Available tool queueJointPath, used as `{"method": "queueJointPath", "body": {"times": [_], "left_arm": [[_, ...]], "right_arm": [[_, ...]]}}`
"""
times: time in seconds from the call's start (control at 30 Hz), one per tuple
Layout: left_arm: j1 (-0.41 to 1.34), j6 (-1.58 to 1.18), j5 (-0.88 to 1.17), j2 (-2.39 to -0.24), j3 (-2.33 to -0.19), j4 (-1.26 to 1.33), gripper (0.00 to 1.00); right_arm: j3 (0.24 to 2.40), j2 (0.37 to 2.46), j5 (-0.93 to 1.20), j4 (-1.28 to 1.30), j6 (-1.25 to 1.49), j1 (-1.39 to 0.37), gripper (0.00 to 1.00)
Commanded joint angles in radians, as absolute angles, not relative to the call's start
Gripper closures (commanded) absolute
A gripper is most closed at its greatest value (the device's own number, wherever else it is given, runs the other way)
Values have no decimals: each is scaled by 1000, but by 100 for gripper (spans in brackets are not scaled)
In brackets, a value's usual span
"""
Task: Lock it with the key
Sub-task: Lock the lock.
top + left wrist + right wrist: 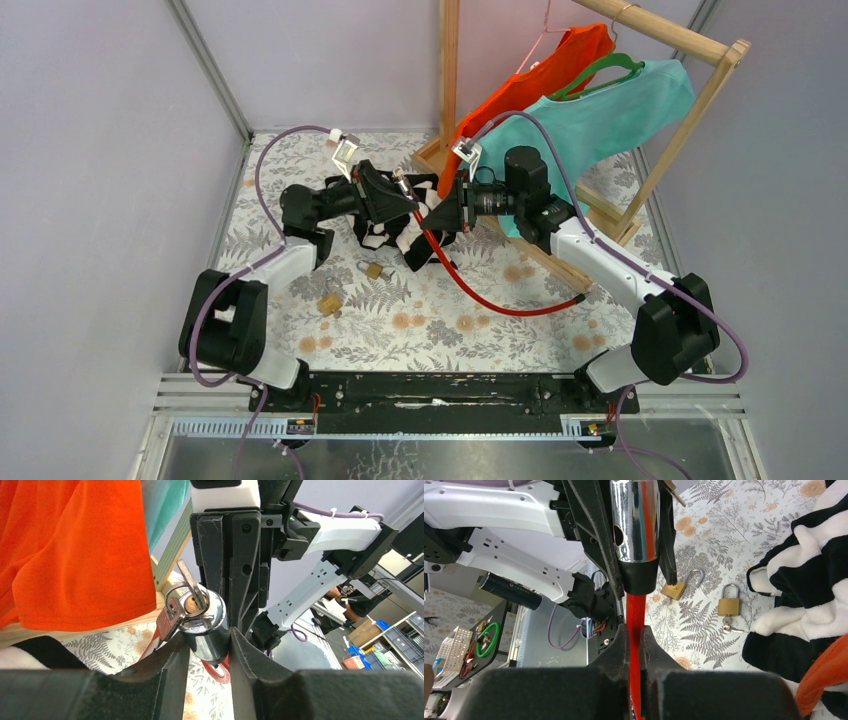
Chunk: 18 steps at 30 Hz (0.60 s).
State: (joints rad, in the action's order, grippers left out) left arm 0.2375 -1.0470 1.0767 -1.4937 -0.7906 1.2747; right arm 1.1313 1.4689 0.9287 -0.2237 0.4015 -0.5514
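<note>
A chrome lock cylinder (210, 630) on the end of a red cable (635, 615) is held in the air between both arms. A key (192, 587) sticks out of the cylinder's end face, with a ring and a second key hanging from it. My left gripper (209, 645) has its pads pressed on both sides of the cylinder, below the key. My right gripper (635, 640) is shut on the red cable just under the cylinder (636, 525). From above, the two grippers (405, 190) (435, 215) meet nose to nose, and the cable (490, 300) loops down onto the table.
Two brass padlocks (679, 586) (729, 602) lie on the fern-patterned table below. A black-and-white striped cloth (385, 235) lies under the grippers. Behind, a wooden rack (720, 70) holds an orange shirt (530, 85) and a teal shirt (600, 120). Walls close both sides.
</note>
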Motion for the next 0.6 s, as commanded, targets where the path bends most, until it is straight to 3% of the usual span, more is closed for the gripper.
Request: {"method": "queueJointPath", "body": {"times": [0.0,0.23,0.47,0.57], "left_arm": [[267,-862,1065,-1426,-822,1078,97],[290,-445,992,-1344,-931,466,100],[325,-181,915,-1329,-998,178,100],[352,-140,890,-1326,-1004,138,100]], "right_arm": [[1176,1449,875,-193,324,-550,95],[1241,1414,761,14,122,-549,66],[1299,1361,682,113,44,-550,38],[1348,1372,675,141,47,-550,32]]}}
